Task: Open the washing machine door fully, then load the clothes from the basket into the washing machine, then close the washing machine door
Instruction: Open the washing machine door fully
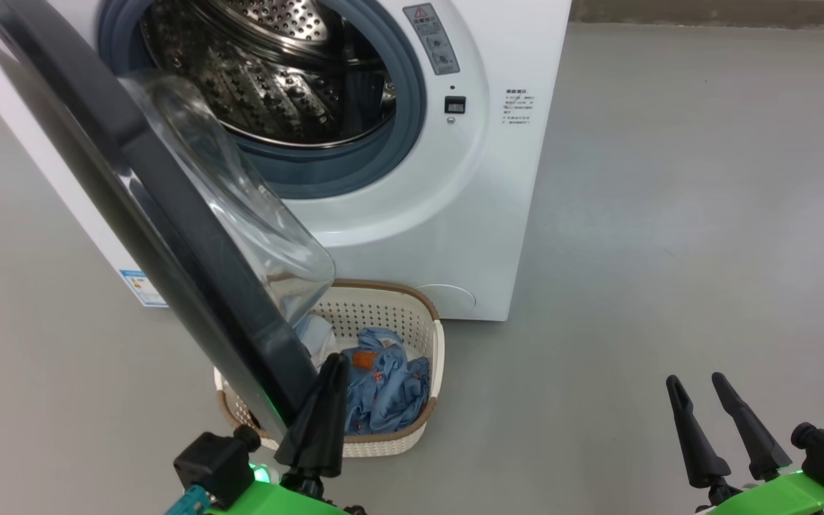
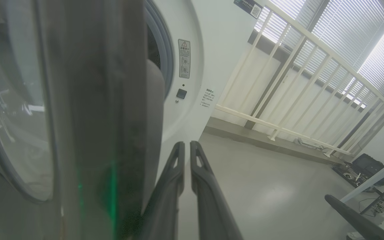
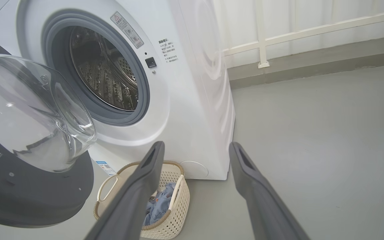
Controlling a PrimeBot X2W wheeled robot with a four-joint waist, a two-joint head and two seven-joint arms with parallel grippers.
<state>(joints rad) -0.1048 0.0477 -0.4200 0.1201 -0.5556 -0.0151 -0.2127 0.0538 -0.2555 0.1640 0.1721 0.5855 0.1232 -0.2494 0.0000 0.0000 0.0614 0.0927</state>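
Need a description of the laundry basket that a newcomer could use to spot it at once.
Find the big white washing machine with its round door standing open. On the grey floor at its foot, partly under that door, sits the basket. Cream perforated walls, a brown woven-look rim and light blue clothes inside set it apart from the smooth white machine and the glossy black door.

Open door (image 3: 28,193), clothes (image 3: 158,205) in basket (image 3: 175,223), right gripper (image 3: 196,146) spread
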